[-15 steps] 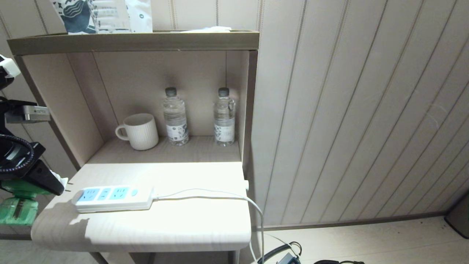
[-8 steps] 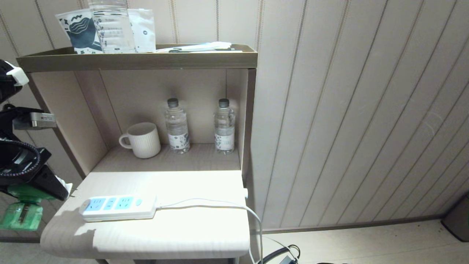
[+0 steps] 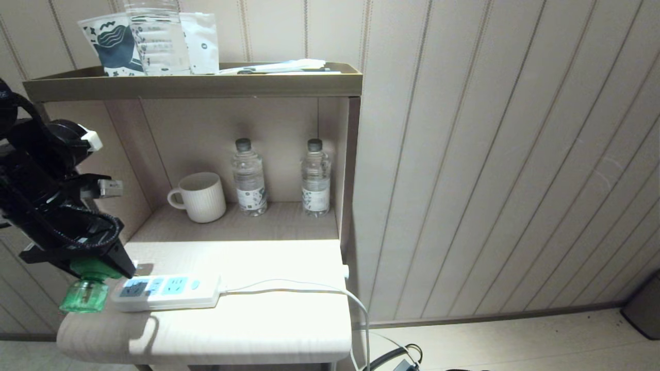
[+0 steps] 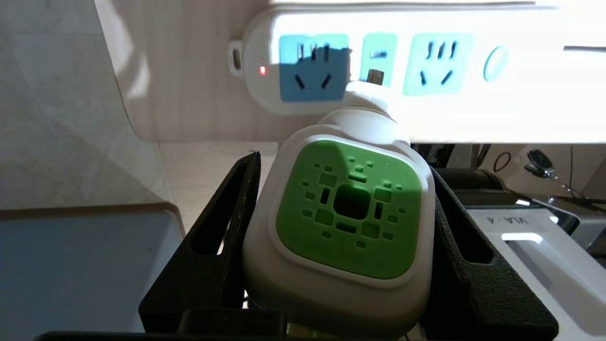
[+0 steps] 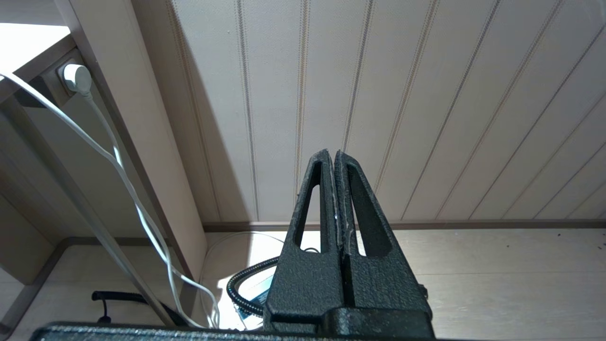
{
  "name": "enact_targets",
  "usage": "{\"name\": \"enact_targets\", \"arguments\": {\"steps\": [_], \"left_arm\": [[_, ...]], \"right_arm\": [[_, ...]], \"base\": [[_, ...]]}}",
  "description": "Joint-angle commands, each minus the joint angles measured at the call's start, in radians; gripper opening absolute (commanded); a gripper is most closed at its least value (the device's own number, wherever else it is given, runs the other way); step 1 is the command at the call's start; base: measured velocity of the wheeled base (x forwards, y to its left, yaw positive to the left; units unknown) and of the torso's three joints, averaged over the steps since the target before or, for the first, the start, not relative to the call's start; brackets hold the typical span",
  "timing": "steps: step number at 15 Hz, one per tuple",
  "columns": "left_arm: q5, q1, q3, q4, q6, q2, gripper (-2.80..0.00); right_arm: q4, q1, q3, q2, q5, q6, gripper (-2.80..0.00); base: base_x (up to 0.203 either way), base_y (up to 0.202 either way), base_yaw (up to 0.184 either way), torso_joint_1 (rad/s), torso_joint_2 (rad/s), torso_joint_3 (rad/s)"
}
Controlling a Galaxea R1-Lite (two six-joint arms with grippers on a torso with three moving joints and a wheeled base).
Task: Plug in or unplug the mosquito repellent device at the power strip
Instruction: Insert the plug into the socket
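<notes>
Mosquito repellent device point(image 4: 348, 208) above power strip point(image 4: 426, 71)

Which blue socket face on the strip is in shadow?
The end socket face beside the red light on the power strip; the other two are brightly lit.

Pale table point(image 3: 247, 330) — power strip point(image 3: 170, 292) lying flat.

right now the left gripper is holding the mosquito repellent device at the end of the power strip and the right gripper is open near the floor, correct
Not quite: the right gripper is shut, its fingers pressed together, as the right wrist view shows. The rest holds: the left gripper clamps the mosquito repellent device at the end of the power strip.
</notes>
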Motion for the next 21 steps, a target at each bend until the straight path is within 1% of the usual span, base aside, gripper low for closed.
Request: {"name": "enact_targets", "arguments": {"steps": [1, 2, 3, 4, 5, 7, 9, 10, 13, 16, 18, 20, 21], "left_arm": [[0.000, 0.000, -0.096, 0.042, 0.000, 0.050, -2.80], [0.002, 0.000, -0.189, 0.081, 0.002, 0.055, -2.80], [0.015, 0.000, -0.254, 0.101, 0.013, 0.051, -2.80], [0.036, -0.004, -0.278, 0.117, 0.028, 0.036, -2.80], [0.058, -0.012, -0.267, 0.162, 0.045, 0.014, -2.80], [0.071, -0.020, -0.252, 0.293, 0.055, 0.001, -2.80], [0.041, -0.021, -0.251, 0.306, 0.042, 0.004, -2.80], [0.040, -0.021, -0.251, 0.306, 0.025, 0.003, -2.80], [-0.023, -0.020, -0.246, 0.306, 0.041, 0.035, -2.80], [-0.023, -0.016, -0.244, 0.306, 0.082, 0.060, -2.80], [-0.019, -0.016, -0.245, 0.306, 0.097, 0.094, -2.80], [0.007, -0.013, -0.247, 0.306, 0.101, 0.148, -2.80], [0.036, -0.010, -0.248, 0.306, 0.112, 0.172, -2.80]], "right_arm": [[0.001, 0.000, -0.001, 0.000, 0.000, 0.000, -2.80], [0.001, 0.000, -0.001, 0.000, 0.000, 0.000, -2.80], [0.001, 0.000, -0.001, 0.000, 0.000, 0.000, -2.80], [0.001, 0.000, -0.001, 0.000, 0.000, 0.000, -2.80], [0.001, 0.000, -0.001, 0.000, 0.000, 0.000, -2.80], [0.001, 0.000, -0.001, 0.000, 0.000, 0.000, -2.80], [0.001, 0.000, -0.001, 0.000, 0.000, 0.000, -2.80], [0.001, 0.000, -0.001, 0.000, 0.000, 0.000, -2.80], [0.001, 0.000, -0.001, 0.000, 0.000, 0.000, -2.80], [0.001, 0.000, -0.001, 0.000, 0.000, 0.000, -2.80], [0.001, 0.000, -0.001, 0.000, 0.000, 0.000, -2.80], [0.001, 0.000, -0.001, 0.000, 0.000, 0.000, -2.80], [0.001, 0.000, -0.001, 0.000, 0.000, 0.000, -2.80]], "base": [[0.000, 0.000, 0.000, 0.000, 0.00, 0.000], [0.000, 0.000, 0.000, 0.000, 0.00, 0.000], [0.000, 0.000, 0.000, 0.000, 0.00, 0.000], [0.000, 0.000, 0.000, 0.000, 0.00, 0.000], [0.000, 0.000, 0.000, 0.000, 0.00, 0.000], [0.000, 0.000, 0.000, 0.000, 0.00, 0.000], [0.000, 0.000, 0.000, 0.000, 0.00, 0.000], [0.000, 0.000, 0.000, 0.000, 0.00, 0.000], [0.000, 0.000, 0.000, 0.000, 0.00, 0.000], [0.000, 0.000, 0.000, 0.000, 0.00, 0.000], [0.000, 0.000, 0.000, 0.000, 0.00, 0.000], [0.000, 0.000, 0.000, 0.000, 0.00, 0.000], [0.000, 0.000, 0.000, 0.000, 0.00, 0.000]]}}
